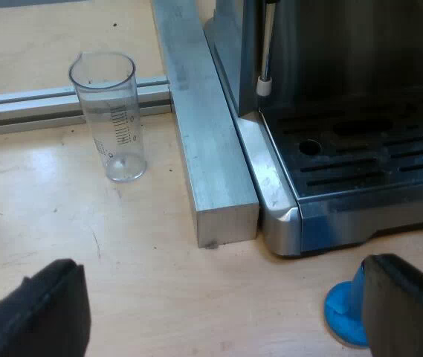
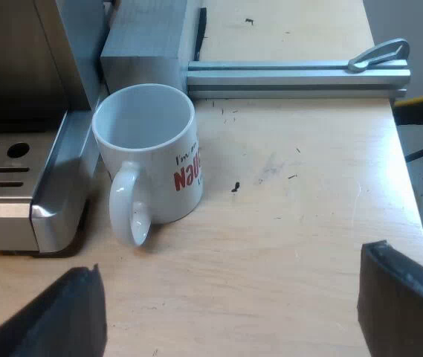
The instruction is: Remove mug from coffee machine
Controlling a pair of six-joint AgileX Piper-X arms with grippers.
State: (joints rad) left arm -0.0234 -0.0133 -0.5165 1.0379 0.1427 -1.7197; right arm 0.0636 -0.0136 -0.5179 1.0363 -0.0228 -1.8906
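1. The left gripper (image 1: 222, 305) is held wide apart, nothing between its fingers; one blue tamper (image 1: 343, 312) is seen at three o'clock.
2. The right gripper (image 2: 230, 297) is spread wide, empty.
3. One white mug (image 2: 152, 156) is stood upright on the table (image 2: 293, 223) at eleven o'clock, just beside the espresso machine (image 2: 51, 201); nothing is seen inside.
4. One measuring glass (image 1: 114, 119), empty, is stood farther off at eleven o'clock of the left gripper.
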